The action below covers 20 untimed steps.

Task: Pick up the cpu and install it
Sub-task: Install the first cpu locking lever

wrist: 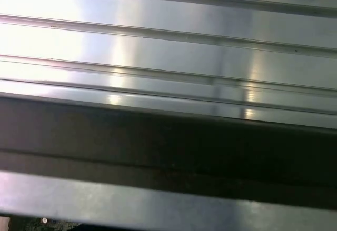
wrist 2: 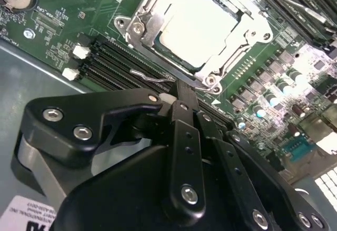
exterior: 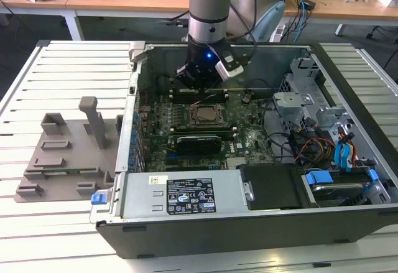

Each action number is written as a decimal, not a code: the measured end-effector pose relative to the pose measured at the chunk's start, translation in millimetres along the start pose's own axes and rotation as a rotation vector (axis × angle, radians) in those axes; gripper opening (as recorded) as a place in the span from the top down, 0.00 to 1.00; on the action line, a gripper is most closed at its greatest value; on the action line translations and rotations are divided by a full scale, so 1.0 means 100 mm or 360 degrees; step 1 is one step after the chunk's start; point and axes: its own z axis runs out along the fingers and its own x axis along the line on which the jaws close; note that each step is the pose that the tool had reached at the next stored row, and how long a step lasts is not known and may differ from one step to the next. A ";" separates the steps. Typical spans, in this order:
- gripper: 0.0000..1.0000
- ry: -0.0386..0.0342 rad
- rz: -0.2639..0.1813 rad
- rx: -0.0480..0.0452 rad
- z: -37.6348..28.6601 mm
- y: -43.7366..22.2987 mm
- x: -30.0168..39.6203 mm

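Observation:
The cpu (wrist 2: 202,23), a pale silvery square, lies flat inside the metal socket frame (wrist 2: 142,26) on the green motherboard (exterior: 245,139). In the exterior view the cpu (exterior: 202,115) sits in the middle of the board inside the open computer case. My gripper (exterior: 202,79) hangs just above the board, slightly behind the socket. In the second wrist view my gripper (wrist 2: 185,90) is shut, its black tips meeting beside the socket's near edge, over the memory slots (wrist 2: 113,62). Nothing is held between them.
A grey plastic fixture tray (exterior: 65,155) lies on the ribbed metal table (wrist: 158,41) at the exterior view's left. The case walls (exterior: 186,220), the drive cage (exterior: 305,92) and loose cables (exterior: 311,145) crowd the exterior view's right.

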 end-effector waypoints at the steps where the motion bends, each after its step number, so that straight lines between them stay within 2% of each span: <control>1: 0.89 0.0001 0.0000 0.0000 0.011 -0.001 -0.012; 4: 0.89 0.0003 0.0000 0.0000 0.048 -0.007 -0.055; 6: 0.89 0.0006 0.0000 -0.0001 0.086 -0.013 -0.116; 9: 0.89 0.0008 0.0000 -0.0001 0.107 -0.018 -0.154; 20: 0.89 0.0010 0.0000 0.0000 0.145 -0.058 -0.223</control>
